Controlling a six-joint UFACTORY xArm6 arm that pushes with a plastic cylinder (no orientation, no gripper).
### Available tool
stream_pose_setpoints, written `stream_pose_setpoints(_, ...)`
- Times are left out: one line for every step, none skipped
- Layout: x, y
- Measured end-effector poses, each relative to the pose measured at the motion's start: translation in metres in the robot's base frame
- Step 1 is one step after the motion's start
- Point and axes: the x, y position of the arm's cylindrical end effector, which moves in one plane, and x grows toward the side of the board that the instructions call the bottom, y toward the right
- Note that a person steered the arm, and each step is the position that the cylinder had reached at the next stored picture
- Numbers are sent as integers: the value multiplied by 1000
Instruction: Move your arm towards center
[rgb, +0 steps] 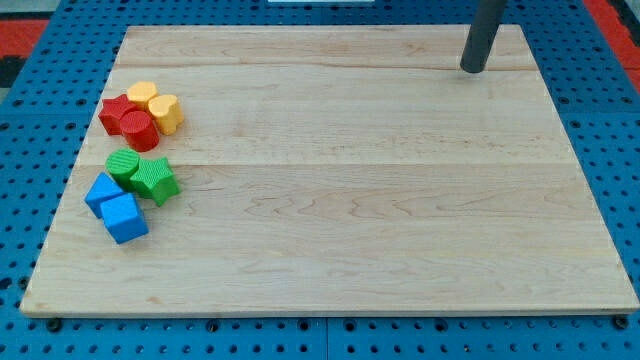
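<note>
1. The wooden table (340, 200) fills most of the frame, its four edges all showing against a blue pegboard (600, 120) around it.
2. The middle, the right half and the lower part of the table offer wide open room for moving.
3. The dark rod (484, 30) comes down from the upper right of the frame, its long axis nearly upright, leaning a little to the left toward its lower end.
4. My tip (472, 69) rests near the table's top edge, right of the middle and well apart from every block.
5. No hand is fitted; the rod ends plainly, so there is nothing to open or close.
6. Eight blocks huddle near the left edge, in touching pairs.
7. Two yellow blocks (156, 105) sit uppermost.
8. Two red blocks (130, 122) lie just beside them, touching.
9. Two green blocks (144, 175) sit below the red ones.
10. Two blue blocks (116, 207), one a cube, lie lowest, touching the green pair.
</note>
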Motion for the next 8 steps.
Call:
stream_pose_setpoints(-1,2)
stream_pose_setpoints(-1,2)
stream_pose_setpoints(2,-11)
stream_pose_setpoints(5,-13)
stream_pose_setpoints(3,-15)
stream_pose_setpoints(3,-15)
stream_pose_setpoints(3,-15)
stream_pose_setpoints(3,-7)
